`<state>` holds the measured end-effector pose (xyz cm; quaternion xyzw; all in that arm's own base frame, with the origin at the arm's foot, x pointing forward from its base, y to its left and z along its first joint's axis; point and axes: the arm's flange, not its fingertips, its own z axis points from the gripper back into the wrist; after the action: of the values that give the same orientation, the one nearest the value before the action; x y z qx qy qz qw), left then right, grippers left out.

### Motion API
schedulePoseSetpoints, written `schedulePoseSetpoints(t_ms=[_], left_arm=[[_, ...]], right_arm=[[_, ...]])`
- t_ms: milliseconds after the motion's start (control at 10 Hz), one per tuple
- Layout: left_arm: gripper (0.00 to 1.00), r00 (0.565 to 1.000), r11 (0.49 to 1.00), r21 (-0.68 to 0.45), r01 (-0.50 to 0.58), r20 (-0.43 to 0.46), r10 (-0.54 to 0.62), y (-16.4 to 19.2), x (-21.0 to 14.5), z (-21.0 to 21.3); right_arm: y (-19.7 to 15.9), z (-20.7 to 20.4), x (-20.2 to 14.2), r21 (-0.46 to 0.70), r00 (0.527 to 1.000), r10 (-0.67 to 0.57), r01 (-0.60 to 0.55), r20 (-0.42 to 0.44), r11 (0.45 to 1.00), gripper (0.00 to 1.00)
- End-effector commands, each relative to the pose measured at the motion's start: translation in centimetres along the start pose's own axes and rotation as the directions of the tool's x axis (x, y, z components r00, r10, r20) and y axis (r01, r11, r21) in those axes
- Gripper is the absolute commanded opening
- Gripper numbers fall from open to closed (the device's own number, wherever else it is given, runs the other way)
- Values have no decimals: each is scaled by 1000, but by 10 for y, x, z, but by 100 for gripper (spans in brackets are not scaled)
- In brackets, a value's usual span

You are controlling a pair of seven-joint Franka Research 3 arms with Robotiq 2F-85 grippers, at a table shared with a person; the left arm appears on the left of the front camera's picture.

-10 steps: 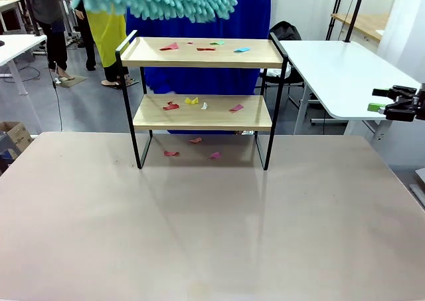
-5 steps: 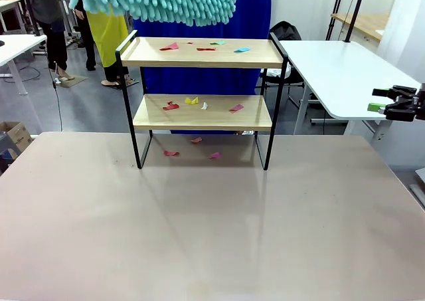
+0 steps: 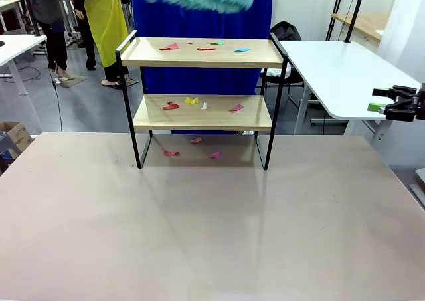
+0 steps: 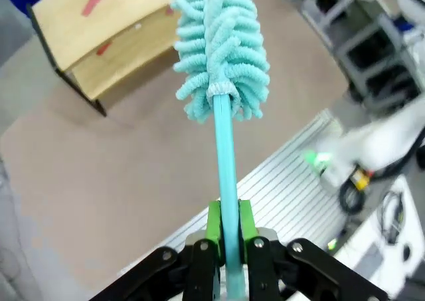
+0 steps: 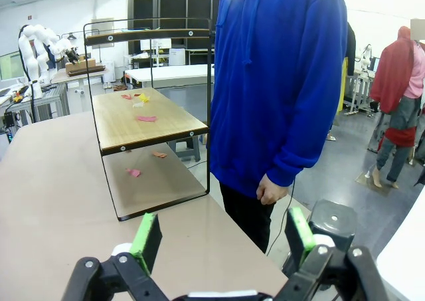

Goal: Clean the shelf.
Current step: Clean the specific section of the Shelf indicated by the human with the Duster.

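1. The shelf [image 3: 199, 121] stands at the far side of the desk [image 3: 199, 234], with coloured paper scraps [image 3: 170, 46] on both boards and on the desk beneath it.
2. The left gripper [image 4: 229, 220] is clamped on the handle of a teal duster [image 4: 222, 55], whose fluffy head hangs above the top board.
3. The right gripper [image 5: 222, 236] is spread wide and empty, well apart from the shelf, facing a person in a blue hoodie [image 5: 279, 82].

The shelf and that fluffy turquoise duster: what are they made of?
The shelf: boards look like pale wood or laminate, matt, faintly grained; its frame looks like thin black-painted metal. The duster: soft chenille-like fibre, probably microfibre, in nubby strands; its handle seems smooth plastic.
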<state>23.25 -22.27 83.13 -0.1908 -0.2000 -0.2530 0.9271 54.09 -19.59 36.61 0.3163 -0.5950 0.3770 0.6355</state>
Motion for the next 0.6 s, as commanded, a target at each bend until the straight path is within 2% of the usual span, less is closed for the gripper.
schedulePoseSetpoints(t_ms=[0, 100, 200, 300, 500], left_arm=[[13, 988, 992, 19, -124, 100, 121, -29, 38, -34], [13, 974, 985, 2, -172, 151, 170, -42, 53, -50], [13, 931, 955, 24, -296, 233, 282, -53, 69, -64], [13, 905, 939, 17, -343, 276, 325, -61, 84, -77], [13, 869, 913, -25, -407, 296, 396, -74, 110, -109]], right_arm=[[2, -1, 3, 1, 1000, 4, -4, 4, 1000, 100], [2, -1, 3, 1, 1000, 4, -4, 4, 1000, 100], [2, -1, 3, 1, 1000, 4, -4, 4, 1000, 100], [2, -1, 3, 1, 1000, 4, -4, 4, 1000, 100], [2, -1, 3, 1, 1000, 4, -4, 4, 1000, 100]])
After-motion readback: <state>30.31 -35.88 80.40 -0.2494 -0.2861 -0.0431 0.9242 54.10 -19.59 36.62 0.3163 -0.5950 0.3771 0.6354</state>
